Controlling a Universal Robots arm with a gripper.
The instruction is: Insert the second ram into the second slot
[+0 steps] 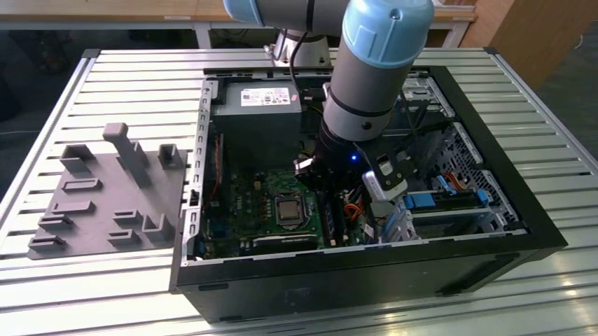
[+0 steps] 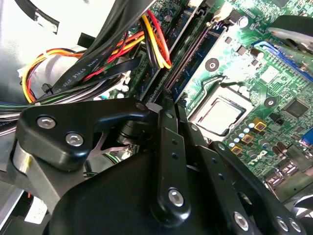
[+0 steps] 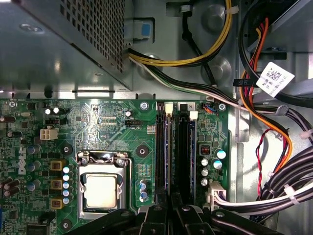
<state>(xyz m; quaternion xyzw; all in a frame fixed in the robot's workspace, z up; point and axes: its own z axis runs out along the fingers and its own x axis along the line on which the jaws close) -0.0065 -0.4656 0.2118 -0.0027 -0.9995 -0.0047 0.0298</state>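
My gripper [image 3: 171, 209] is down inside the open computer case [image 1: 486, 231], at the memory slots beside the processor socket [image 3: 100, 188]. Its fingers [image 2: 168, 147] are pressed together and nothing shows between them. In line with them a thin blue-green strip, the second ram [image 3: 167, 156], stands edge-on in its slot, whose white latch [image 3: 169, 108] is at the far end. In the second wrist view that strip [image 2: 191, 58] runs away from the fingertips. I cannot tell whether the tips touch it. The dark slot next to it is empty.
Bundles of coloured and black cables [image 3: 274, 122] crowd the side of the slots away from the socket. The power supply [image 1: 257, 98] stands at the case's back, and a drive cage [image 1: 449, 199] at the exterior view's right. Outside the case lies a grey holder plate [image 1: 103, 189].
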